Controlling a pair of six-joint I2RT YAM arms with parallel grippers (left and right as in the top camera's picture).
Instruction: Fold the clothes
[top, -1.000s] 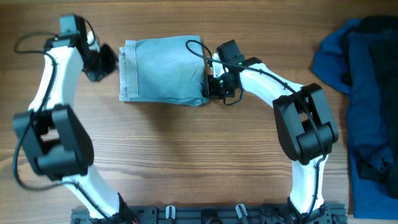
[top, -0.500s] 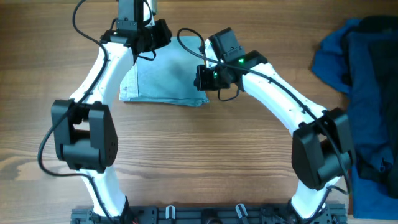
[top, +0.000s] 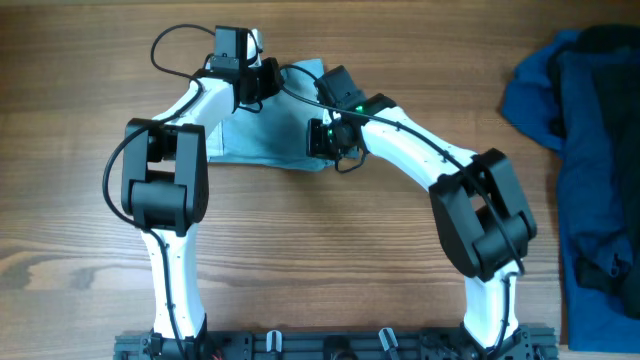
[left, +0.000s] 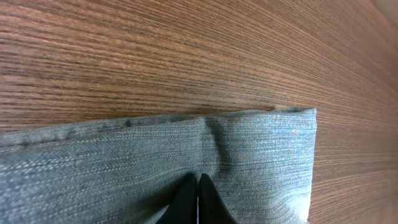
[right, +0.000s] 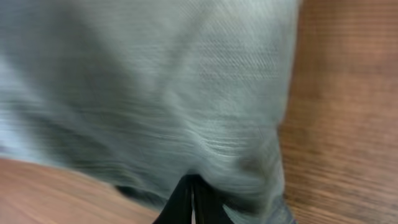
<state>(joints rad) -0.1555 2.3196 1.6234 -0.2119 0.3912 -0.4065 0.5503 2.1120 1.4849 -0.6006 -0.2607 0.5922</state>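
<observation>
The shorts (top: 265, 135) lie on the table (top: 320, 250), far middle. Left gripper (top: 262, 82) and right gripper (top: 322, 137) are close together, tips on denim. A second ago the left gripper hung clear, left of the shorts.

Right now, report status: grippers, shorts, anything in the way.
Left gripper shut, right gripper shut, both over the denim shorts; grip unclear. Shorts lie folded, partly under the arms. Dark blue garments piled at right edge, apart.
</observation>
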